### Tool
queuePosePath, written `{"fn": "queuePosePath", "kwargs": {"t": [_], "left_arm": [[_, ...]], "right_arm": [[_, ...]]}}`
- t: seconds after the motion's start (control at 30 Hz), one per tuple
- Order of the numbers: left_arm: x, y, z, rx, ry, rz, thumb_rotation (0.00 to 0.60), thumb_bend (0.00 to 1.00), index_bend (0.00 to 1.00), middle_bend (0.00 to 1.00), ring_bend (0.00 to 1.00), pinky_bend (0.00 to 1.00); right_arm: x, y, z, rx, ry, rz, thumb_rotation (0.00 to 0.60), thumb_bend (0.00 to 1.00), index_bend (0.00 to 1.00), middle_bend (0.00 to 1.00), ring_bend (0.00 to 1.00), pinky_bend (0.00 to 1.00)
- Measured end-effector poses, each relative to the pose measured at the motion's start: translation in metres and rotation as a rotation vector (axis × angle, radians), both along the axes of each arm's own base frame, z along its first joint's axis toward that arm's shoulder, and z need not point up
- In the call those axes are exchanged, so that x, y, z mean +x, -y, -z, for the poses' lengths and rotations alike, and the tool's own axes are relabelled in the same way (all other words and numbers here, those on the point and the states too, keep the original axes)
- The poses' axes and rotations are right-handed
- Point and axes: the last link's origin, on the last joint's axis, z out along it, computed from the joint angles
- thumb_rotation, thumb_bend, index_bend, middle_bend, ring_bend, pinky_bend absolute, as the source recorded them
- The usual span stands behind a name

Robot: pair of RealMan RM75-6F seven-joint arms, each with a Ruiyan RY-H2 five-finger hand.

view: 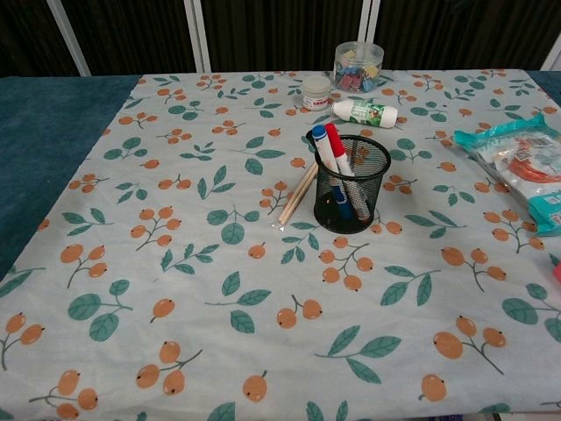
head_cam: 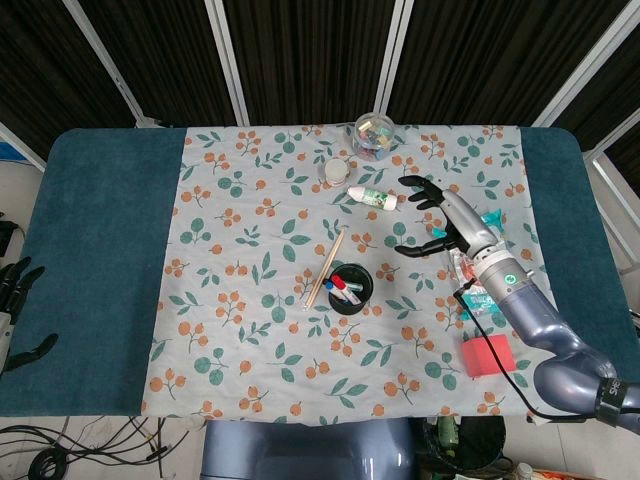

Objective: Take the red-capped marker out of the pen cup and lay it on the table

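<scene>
Well to the left of the right hand (head_cam: 440,215), whose fingers (head_cam: 415,184) are spread wide and hold nothing, the red-capped marker (view: 337,151) stands tilted in the pen cup (view: 351,197) beside a blue-capped marker (view: 322,145). At the left table edge the left hand (head_cam: 18,300) hangs with fingers apart, empty.
</scene>
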Motion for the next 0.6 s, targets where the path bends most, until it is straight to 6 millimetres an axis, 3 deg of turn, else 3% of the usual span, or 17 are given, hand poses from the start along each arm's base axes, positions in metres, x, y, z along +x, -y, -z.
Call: {"fn": "queuePosePath", "kwargs": {"t": [0.6], "left_arm": [[0.0005, -0.0003, -0.0004, -0.004, 0.003, 0.005, 0.6, 0.18, 0.09, 0.0, 0.0, 0.0]], "right_arm": [[0.0011, -0.0006, 0.0024, 0.02, 0.022, 0.01, 0.6, 0.09, 0.17, 0.17, 0.22, 0.24]]}}
